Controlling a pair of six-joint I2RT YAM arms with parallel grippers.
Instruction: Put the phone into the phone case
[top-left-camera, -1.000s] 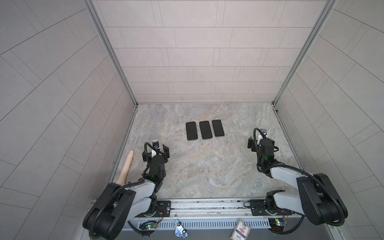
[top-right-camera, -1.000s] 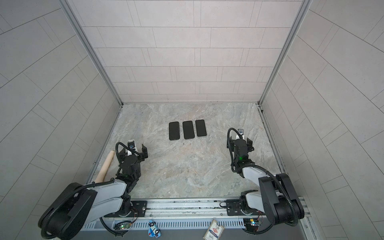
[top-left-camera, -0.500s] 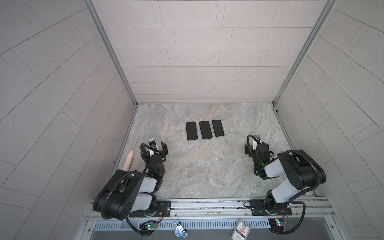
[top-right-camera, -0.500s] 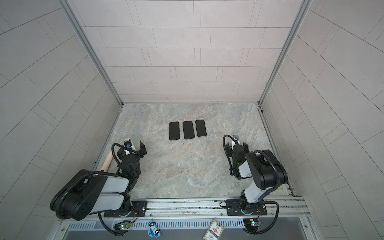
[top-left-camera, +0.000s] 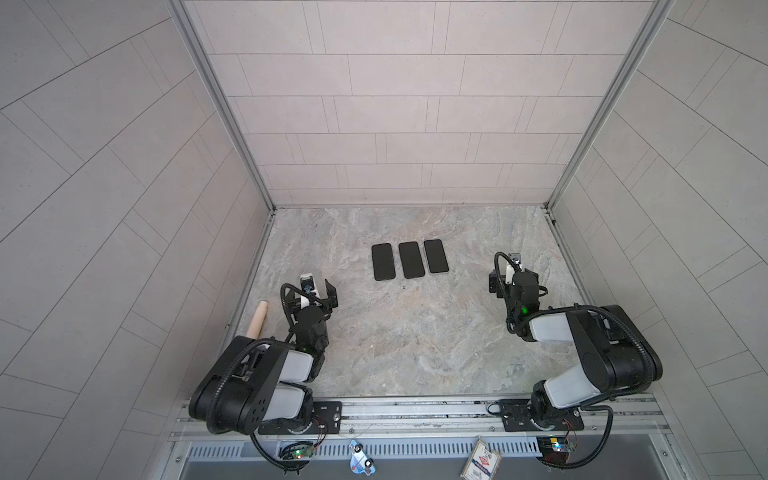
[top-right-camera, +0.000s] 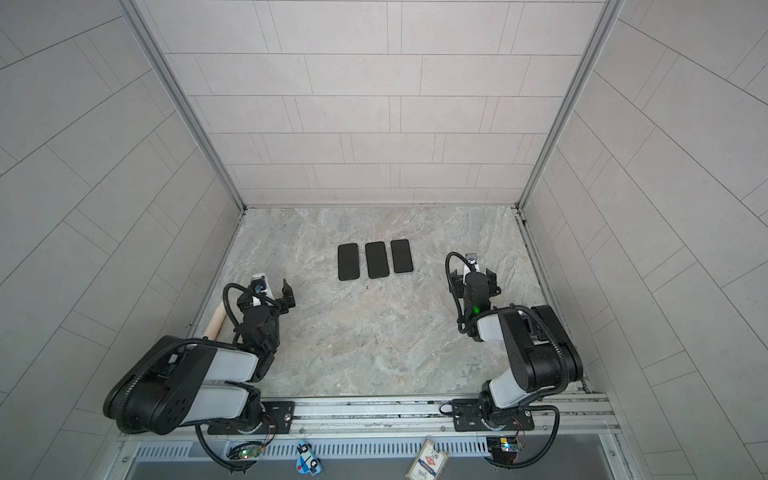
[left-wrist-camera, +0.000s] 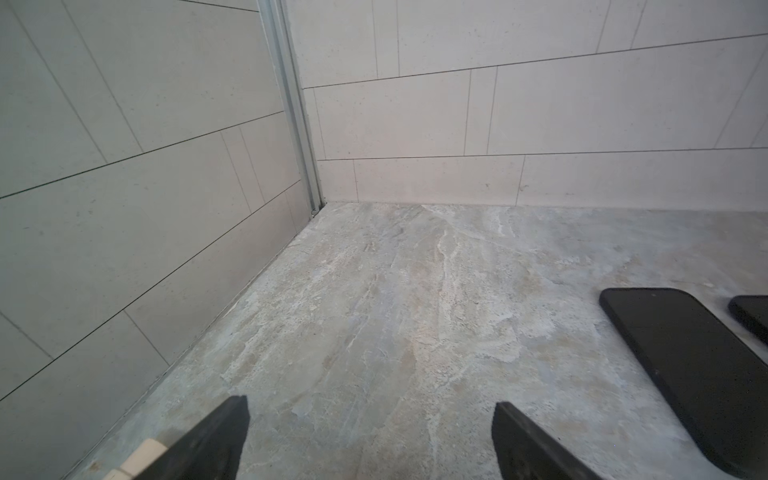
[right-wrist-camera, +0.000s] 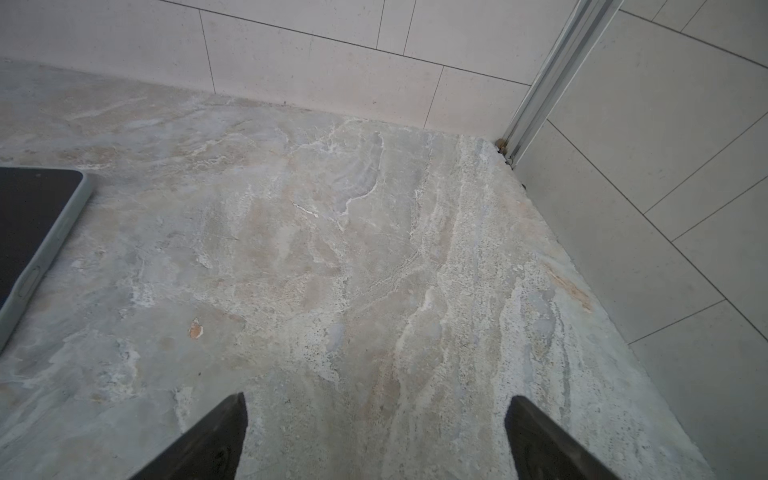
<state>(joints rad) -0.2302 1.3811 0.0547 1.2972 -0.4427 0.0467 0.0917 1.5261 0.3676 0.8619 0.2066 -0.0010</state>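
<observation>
1. Three dark flat slabs lie side by side in a row on the bench (top-left-camera: 415, 345), just below the centre of the frame in both top views: left slab (top-left-camera: 382, 262), middle slab (top-left-camera: 411, 260), right slab (top-left-camera: 436, 256). They sit close together with narrow gaps between them, long sides parallel.
2. From above you cannot tell which is the phone and which the phone case (all three read as plain black).
3. In the right wrist view the right slab (right-wrist-camera: 29, 220) shows at the left edge of the frame. It has a dark face inside a pale grey-green rim (right-wrist-camera: 54, 245) with button shapes along the side.
4. In the left wrist view the left slab (left-wrist-camera: 698, 374) fills the lower right of the frame, dark all over. A corner of the middle slab (left-wrist-camera: 752, 316) shows at the right edge.
5. Your left claw (top-left-camera: 311, 296) sits lower left of the row, well apart from it. Its jaws are spread wide over bare bench, nothing between them (left-wrist-camera: 370, 409).
6. Your right claw (top-left-camera: 515, 286) sits right of the row, near but not touching. Its jaws are likewise wide apart and empty (right-wrist-camera: 376, 401).
7. A pale wooden rod (top-left-camera: 257, 319) lies at the bench's left edge, beside the left arm.
</observation>
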